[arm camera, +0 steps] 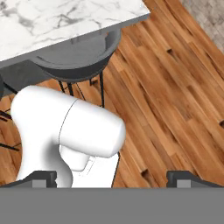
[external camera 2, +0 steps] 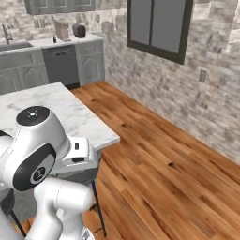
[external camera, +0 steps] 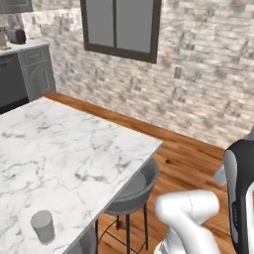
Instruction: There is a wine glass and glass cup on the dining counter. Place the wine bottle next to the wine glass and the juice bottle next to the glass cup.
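Glass cup (external camera: 42, 226) near dining counter (external camera: 74, 149) front edge | stool (external camera: 133, 191) tucked under | claw (arm camera: 111, 179) spread wide, empty.

The bench (external camera: 59, 144) is a long white slab veined in grey, its corner jutting out over a wooden floor (external camera 2: 159, 154). On it, near the front edge in the left base view, stands a grey cup (external camera: 43, 226), upright and alone. A grey stool (external camera: 133, 191) sits on the floor, tucked partly under the bench edge.
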Controlling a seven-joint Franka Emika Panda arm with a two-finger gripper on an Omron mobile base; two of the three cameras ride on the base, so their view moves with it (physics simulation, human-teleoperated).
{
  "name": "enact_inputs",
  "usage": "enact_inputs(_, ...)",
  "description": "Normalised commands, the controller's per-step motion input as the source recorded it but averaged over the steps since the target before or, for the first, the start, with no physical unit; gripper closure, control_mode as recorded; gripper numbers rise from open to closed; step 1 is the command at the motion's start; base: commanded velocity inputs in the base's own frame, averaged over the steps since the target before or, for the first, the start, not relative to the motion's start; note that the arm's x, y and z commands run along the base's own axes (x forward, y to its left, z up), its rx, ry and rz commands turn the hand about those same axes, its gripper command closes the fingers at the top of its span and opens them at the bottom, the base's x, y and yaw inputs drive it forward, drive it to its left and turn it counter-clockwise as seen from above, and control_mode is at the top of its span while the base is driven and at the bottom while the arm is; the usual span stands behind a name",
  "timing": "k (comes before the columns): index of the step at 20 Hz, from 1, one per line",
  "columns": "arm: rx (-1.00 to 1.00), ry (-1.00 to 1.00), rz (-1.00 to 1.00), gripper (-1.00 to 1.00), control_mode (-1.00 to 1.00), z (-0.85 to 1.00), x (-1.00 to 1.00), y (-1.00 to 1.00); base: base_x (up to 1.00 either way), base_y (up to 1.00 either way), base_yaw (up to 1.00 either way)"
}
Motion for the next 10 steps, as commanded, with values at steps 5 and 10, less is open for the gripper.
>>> enact_inputs(5, 0.0, 0.0, 0.0, -1.0, 1.0, 0.0, 0.0, 0.0, 0.93, -0.32, 0.0)
enact_inputs(10, 0.0, 0.0, 0.0, -1.0, 1.0, 0.0, 0.0, 0.0, 0.93, -0.33, 0.04)
